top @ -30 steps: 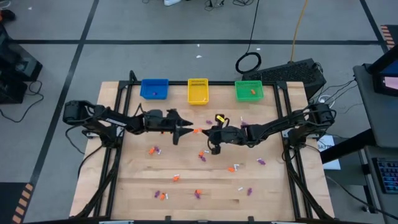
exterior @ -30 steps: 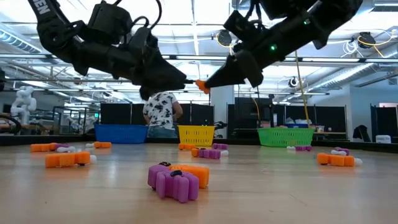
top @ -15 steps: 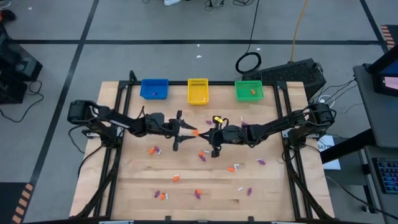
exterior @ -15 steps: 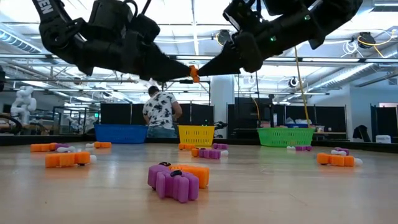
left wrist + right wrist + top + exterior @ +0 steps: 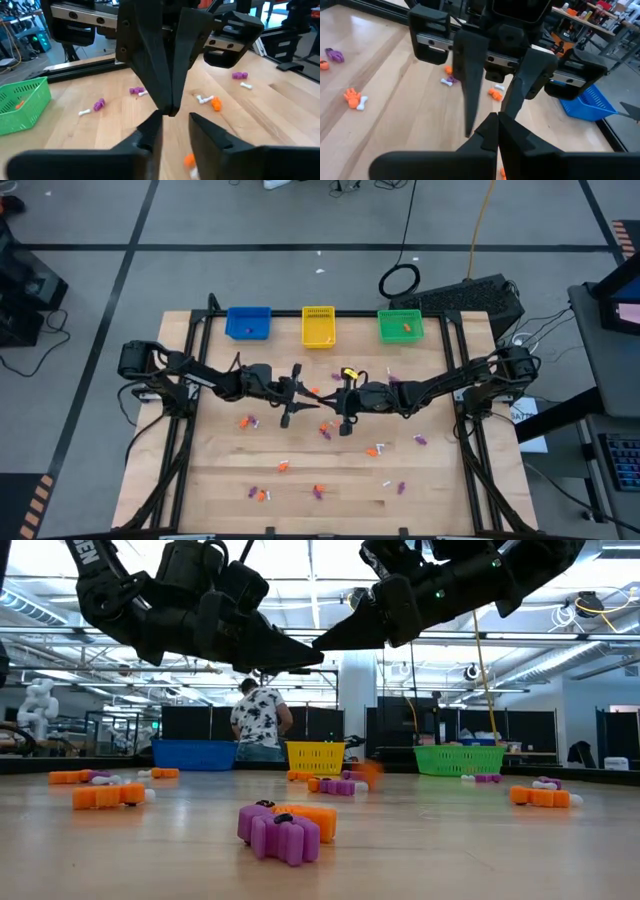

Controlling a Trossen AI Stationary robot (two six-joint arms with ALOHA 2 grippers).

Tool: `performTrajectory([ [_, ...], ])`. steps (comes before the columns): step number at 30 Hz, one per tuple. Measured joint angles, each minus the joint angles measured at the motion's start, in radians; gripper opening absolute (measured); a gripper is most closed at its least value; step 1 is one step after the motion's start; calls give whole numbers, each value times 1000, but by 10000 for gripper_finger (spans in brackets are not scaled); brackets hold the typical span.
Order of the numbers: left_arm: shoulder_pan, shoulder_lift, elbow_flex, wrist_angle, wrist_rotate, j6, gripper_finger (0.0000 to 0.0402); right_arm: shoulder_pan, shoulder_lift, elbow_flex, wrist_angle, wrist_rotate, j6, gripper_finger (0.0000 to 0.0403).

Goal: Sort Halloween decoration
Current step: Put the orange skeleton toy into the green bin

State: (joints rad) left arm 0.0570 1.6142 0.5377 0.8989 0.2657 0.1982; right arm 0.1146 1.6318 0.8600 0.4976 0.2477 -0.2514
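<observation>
My two grippers meet tip to tip above the table's middle. My left gripper (image 5: 312, 391) (image 5: 175, 134) is open. My right gripper (image 5: 326, 394) (image 5: 496, 125) is shut and empty, its tip just in front of the left fingers. A small orange trinket (image 5: 370, 770) (image 5: 189, 160) shows as a blur below them, in mid-air and held by neither. Several other orange, purple and white trinkets lie scattered on the wood, among them a purple and orange pair (image 5: 285, 830) at the near side.
A blue basket (image 5: 249, 322), a yellow basket (image 5: 318, 326) and a green basket (image 5: 401, 326) stand in a row at the table's far edge. The green one holds an orange piece. A person (image 5: 258, 720) stands in the room beyond.
An orange trinket was pinched where the two fingertips met. It has come loose and now drops toward the table. My left gripper has moved a little toward the table's right edge and turned about its own axis. My right gripper's tips have risen slightly.
</observation>
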Motion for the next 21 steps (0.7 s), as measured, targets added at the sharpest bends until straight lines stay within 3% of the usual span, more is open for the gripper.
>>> performTrajectory([
  [7, 13, 0, 0, -96, 20, -20, 5, -2, -7, 1, -81, 27, 75, 0],
  [15, -5, 0, 48, -324, -6, -88, 55, 46, -54, 1, -519, 37, 458, 51],
  [21, -34, 0, 68, -340, -12, -140, 98, 118, -54, 1, -736, -34, 577, 110],
])
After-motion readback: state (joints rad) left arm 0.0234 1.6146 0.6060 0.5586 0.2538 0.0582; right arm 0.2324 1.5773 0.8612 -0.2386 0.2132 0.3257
